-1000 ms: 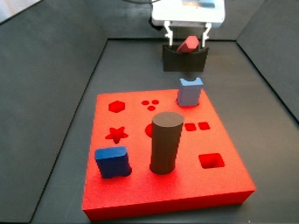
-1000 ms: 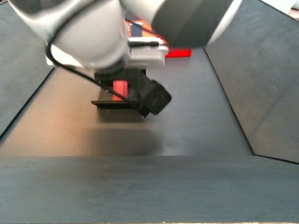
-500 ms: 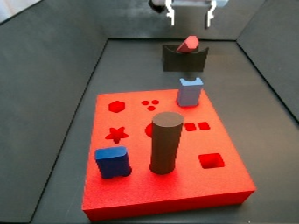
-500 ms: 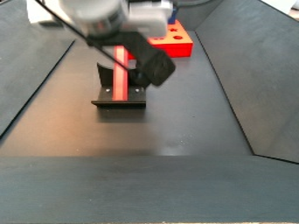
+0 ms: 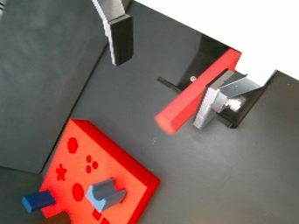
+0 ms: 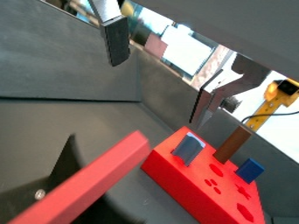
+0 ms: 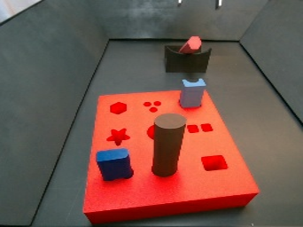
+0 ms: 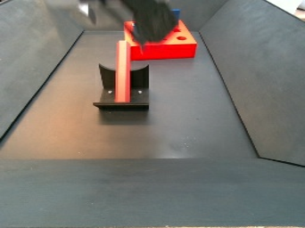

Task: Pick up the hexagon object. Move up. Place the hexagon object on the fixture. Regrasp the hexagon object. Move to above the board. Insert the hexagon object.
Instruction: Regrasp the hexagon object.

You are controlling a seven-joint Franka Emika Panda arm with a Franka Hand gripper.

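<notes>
End effector (image 5: 163,74) fully open and empty, raised well above the hexagon object (image 5: 197,90), which rests on the fixture (image 8: 123,92).

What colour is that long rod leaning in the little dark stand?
Red-pink. The hexagon object shows best in a side view, resting on the fixture.

No legible text or labels anywhere.

1. Robotics lab test cell: dark matte floor (image 8: 155,178) enclosed by sloped grey walls (image 7: 59,71).
2. Bright red board (image 7: 166,155) with shaped cutouts, holding pegs.
3. Dark fixture (image 8: 123,93) on the floor.
4. Gripper (image 5: 170,66) raised above, plate fingers (image 5: 118,35) spread with nothing between.
</notes>
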